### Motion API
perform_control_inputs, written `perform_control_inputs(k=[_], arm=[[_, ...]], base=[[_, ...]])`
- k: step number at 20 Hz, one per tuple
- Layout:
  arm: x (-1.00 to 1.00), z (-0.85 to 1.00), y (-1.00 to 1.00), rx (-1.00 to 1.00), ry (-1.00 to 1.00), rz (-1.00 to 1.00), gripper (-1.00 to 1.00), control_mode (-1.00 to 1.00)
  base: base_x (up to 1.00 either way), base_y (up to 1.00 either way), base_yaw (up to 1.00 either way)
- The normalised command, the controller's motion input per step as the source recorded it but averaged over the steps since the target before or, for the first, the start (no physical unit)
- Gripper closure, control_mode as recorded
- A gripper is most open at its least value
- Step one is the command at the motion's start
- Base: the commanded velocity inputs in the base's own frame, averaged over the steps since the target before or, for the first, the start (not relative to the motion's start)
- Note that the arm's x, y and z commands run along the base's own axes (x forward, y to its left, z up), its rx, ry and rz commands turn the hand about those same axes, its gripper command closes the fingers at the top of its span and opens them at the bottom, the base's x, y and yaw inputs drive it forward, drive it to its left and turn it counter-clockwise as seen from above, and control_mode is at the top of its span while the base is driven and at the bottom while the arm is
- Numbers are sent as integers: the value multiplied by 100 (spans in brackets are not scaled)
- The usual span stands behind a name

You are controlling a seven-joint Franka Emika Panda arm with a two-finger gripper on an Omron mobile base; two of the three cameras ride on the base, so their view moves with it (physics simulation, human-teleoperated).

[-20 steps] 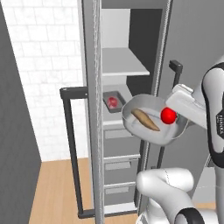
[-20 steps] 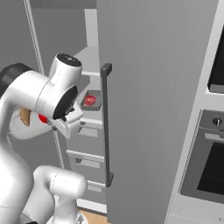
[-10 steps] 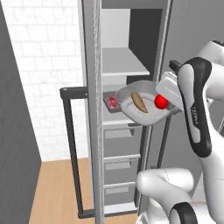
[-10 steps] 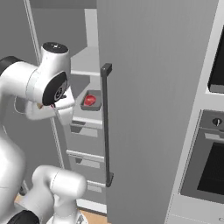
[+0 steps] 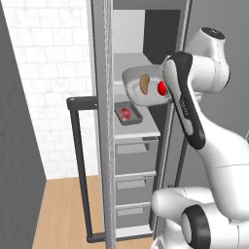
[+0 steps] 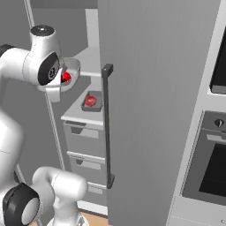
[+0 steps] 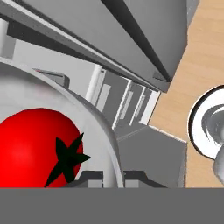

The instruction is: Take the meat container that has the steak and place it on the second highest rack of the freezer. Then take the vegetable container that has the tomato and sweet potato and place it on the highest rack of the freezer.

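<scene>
My tool (image 7: 107,177) is clamped on the rim of the vegetable container (image 5: 138,82), which I hold up at the height of the highest freezer rack (image 5: 127,63), partly inside the open freezer. The bowl sits just to the left of my wrist in the left base view. Inside it the tomato (image 5: 162,88) lies nearest my tool and the sweet potato (image 5: 145,83) beyond it, its long axis running roughly upright in that view. The meat container (image 5: 129,113) with the steak (image 5: 126,113) rests on the rack below.

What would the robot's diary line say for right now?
gripper: holding vegetable container | contents: tomato, sweet potato | steak container: on rack
</scene>
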Motion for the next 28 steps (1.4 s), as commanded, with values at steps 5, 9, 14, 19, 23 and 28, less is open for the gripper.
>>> perform_control_inputs(k=[5, 9, 14, 19, 23, 28], arm=[[71, 29, 18, 0, -11, -30, 100, -100], [53, 2, 3, 1, -10, -17, 100, -100], [54, -14, 0, 2, -5, -1, 100, -100], [66, -3, 0, 0, -1, 2, 100, -100], [62, -2, 0, 0, 0, 0, 100, -100], [53, 0, 0, -4, 1, 0, 100, -100]], base=[[0, 0, 0], [0, 0, 0], [0, 0, 0], [0, 0, 0], [0, 0, 0], [0, 0, 0]])
